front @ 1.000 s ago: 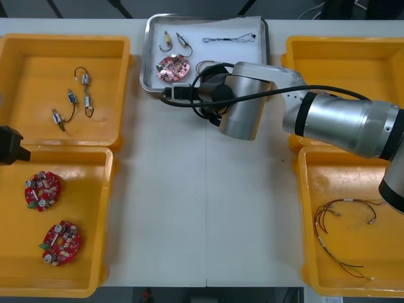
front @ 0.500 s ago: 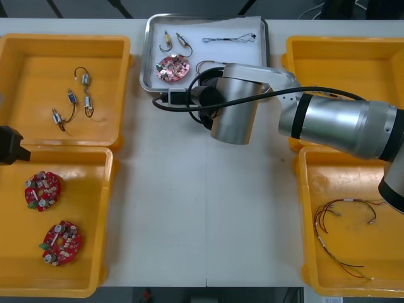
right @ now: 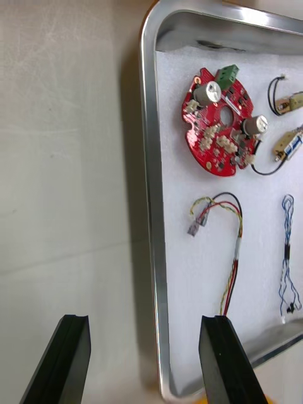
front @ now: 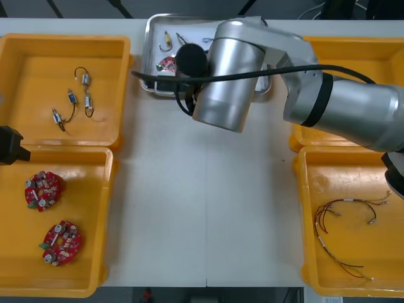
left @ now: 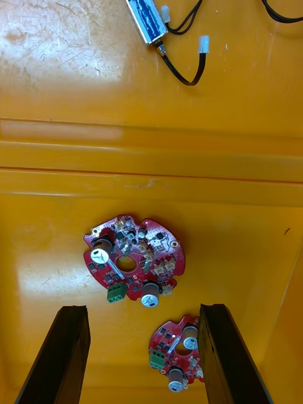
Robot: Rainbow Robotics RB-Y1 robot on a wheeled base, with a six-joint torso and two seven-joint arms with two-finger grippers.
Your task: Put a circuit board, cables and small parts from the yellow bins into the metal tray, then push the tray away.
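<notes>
Right wrist view, right end effector point(right: 144, 323) released, astride rim of shiny white-lined metal tray point(right: 150, 158)

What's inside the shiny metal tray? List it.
Round red circuit board, red and yellow cable, twisted blue and white cable, two small metal parts. Right arm hides some from above; its open gripper straddles the rim.

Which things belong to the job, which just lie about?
Job: metal tray; its round red circuit board, red and yellow cable, twisted blue and white cable, small metal parts; right end effector, open over its rim.
Lying about: spare red boards, spare parts, spare cables in yellow bins; left end effector, open above boards.
</notes>
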